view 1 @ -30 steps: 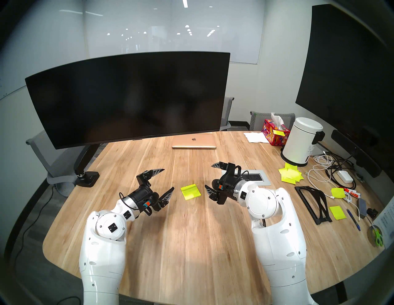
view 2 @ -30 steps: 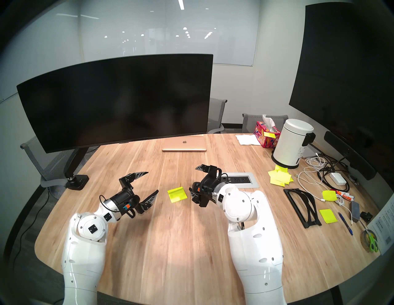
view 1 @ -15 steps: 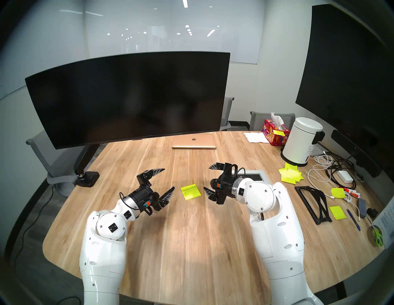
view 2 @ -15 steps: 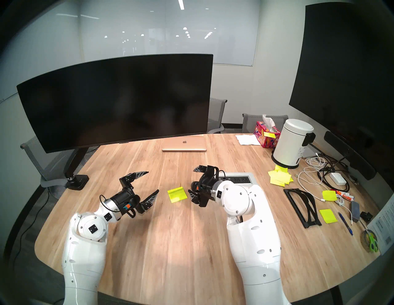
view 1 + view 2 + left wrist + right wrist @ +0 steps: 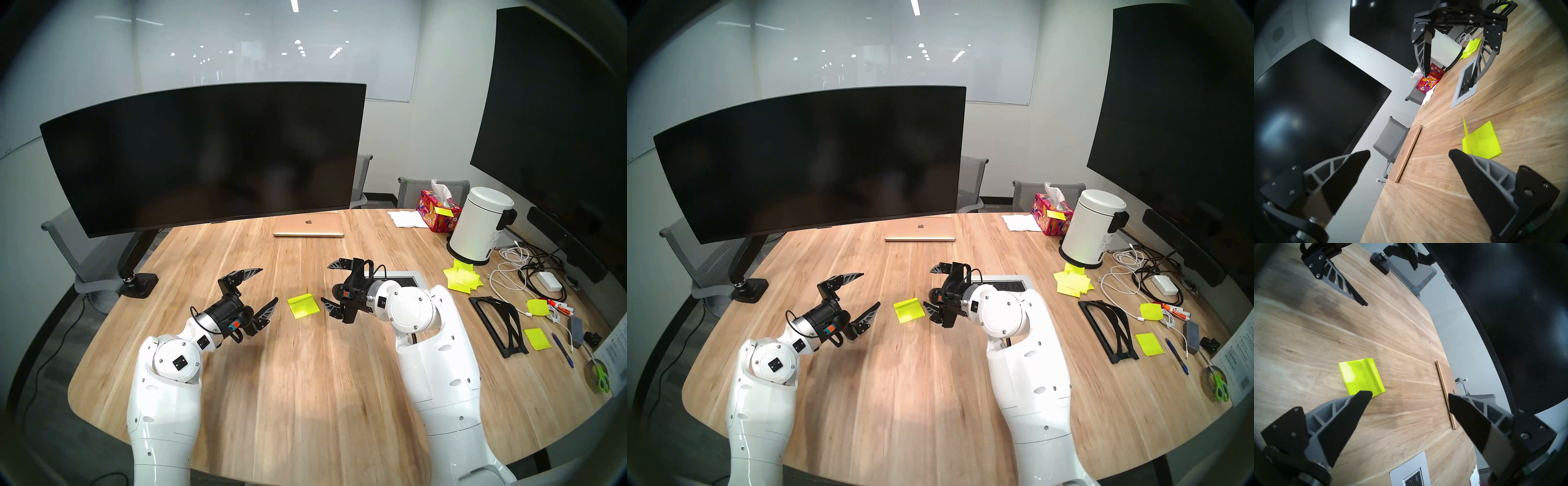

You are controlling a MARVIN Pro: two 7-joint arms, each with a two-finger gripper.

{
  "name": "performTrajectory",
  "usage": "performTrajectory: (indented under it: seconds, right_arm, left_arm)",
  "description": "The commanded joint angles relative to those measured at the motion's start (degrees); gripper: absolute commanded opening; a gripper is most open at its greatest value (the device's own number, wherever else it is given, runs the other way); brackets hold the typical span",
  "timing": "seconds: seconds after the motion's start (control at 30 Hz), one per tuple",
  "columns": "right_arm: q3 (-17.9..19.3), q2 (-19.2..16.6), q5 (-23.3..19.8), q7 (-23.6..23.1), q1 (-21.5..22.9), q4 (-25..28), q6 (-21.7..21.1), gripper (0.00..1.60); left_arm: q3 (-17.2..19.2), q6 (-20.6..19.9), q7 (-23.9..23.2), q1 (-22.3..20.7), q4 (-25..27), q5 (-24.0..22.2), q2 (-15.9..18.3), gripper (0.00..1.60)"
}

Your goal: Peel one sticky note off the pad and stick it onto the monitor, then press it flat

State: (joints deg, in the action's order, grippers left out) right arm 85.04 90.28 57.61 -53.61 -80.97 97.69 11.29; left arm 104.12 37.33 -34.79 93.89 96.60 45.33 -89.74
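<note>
The pad [image 5: 303,306] of neon yellow-green sticky notes lies on the wooden table between my two grippers. It also shows in the other views [image 5: 909,310] [image 5: 1481,142] [image 5: 1359,377]. The top sticky note's far edge [image 5: 1466,129] is curled up off the pad. My left gripper [image 5: 268,285] is open and empty, just left of the pad and above the table. My right gripper [image 5: 325,283] is open and empty, just right of the pad, its lower fingertip [image 5: 1362,395] near the pad's edge. The wide curved black monitor [image 5: 203,152] stands at the back left, bare.
A closed gold laptop [image 5: 308,225] lies under the monitor's right end. A power outlet panel [image 5: 407,280] sits behind my right wrist. To the right are a messy pile of yellow sheets [image 5: 463,280], a white bin [image 5: 481,225], a tissue box [image 5: 437,210], cables and a black stand [image 5: 498,319]. A taller flat screen [image 5: 549,101] is at the far right.
My right gripper has moved a little left, closer to the pad, still open. The left gripper and the pad have not moved.
</note>
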Motion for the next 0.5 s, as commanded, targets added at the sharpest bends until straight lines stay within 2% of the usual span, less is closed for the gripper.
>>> performTrajectory:
  seconds: [0.0, 0.47]
  right_arm:
    - [0.29, -0.15, 0.21, 0.98, 4.22, -1.46, 0.86, 1.6]
    - [0.21, -0.77, -0.08, 0.32, 7.21, -5.17, 3.11, 1.6]
  left_arm:
    - [0.05, 0.09, 0.2, -0.36, 0.86, -0.11, -0.04, 1.6]
    - [0.11, 0.14, 0.15, -0.37, 0.87, -0.08, -0.11, 1.6]
